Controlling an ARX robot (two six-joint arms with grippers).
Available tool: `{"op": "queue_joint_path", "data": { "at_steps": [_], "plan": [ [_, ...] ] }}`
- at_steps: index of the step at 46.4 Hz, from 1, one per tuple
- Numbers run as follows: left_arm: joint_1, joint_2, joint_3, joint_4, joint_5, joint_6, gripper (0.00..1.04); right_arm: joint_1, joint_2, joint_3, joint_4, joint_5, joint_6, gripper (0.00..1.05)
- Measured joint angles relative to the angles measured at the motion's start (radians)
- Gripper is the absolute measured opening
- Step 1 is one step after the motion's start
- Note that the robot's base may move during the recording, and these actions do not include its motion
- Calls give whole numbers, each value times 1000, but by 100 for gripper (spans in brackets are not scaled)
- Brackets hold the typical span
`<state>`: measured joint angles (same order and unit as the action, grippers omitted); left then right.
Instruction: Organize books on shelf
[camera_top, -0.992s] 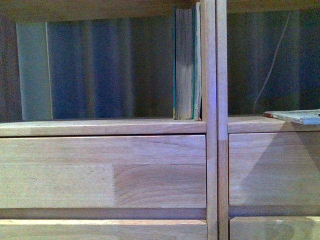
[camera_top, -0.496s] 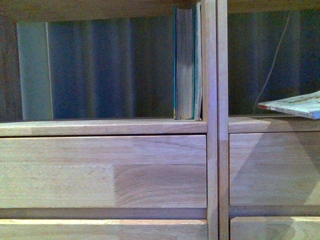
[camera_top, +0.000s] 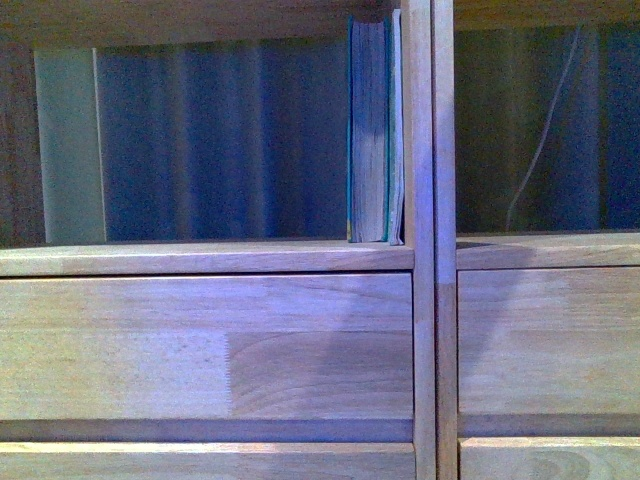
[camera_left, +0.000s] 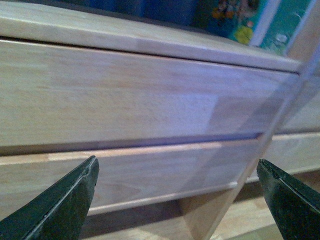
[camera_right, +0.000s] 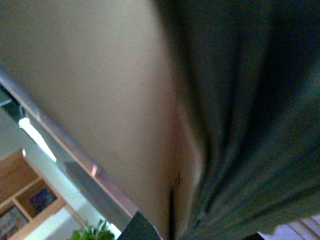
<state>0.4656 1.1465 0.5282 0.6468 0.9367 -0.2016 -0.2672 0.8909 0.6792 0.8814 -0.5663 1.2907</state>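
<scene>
Shelf of light wood, front view, with two open-backed compartments over plain drawer fronts. At the far left of the left compartment a pale panel shows through the open back, followed by a blue curtain. At the right end of this compartment the green books stand upright on the ledge, cream page edges facing the camera, the outermost one touching the vertical divider. In the right compartment a thin white cable hangs against the dark backdrop.

Left wrist view: the left end effector faces the drawer fronts with its dark fingers spread wide and nothing between them. Above the ledge, beside the divider, teal and multicoloured printed covers are partly visible.

Right wrist view: heavily blurred. The tan and dark cover of a book or magazine fills most of the frame, with a distant wooden unit and a small plant in one corner. Whether the right end effector is spread or pressed together cannot be told.
</scene>
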Motion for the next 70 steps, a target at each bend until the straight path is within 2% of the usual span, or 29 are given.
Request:
{"op": "queue_joint_path", "data": {
  "at_steps": [5, 9, 16, 27, 36, 55, 70],
  "plan": [
    [-42, 108, 117, -46, -10, -80, 97, 46, -20, 0, 2, -26, -56, 7],
    [-89, 191, 224, -114, 34, -152, 97, 102, -28, 0, -3, -29, -114, 7],
    [-173, 298, 379, -119, 71, -325, 97, 200, -27, -5, -24, -13, -211, 7],
    [-375, 335, 560, 57, 129, -698, 97, 386, 61, -9, -39, 60, -386, 7],
    [-495, 338, 601, 190, 80, -922, 97, 512, 203, 51, -31, 155, -446, 7],
    [-585, 326, 581, 275, 61, -1039, 97, 693, 317, 118, -12, 202, -431, 7],
    [-583, 317, 552, 348, 77, -1078, 97, 789, 341, 126, -3, 185, -323, 7]
  ]
}}
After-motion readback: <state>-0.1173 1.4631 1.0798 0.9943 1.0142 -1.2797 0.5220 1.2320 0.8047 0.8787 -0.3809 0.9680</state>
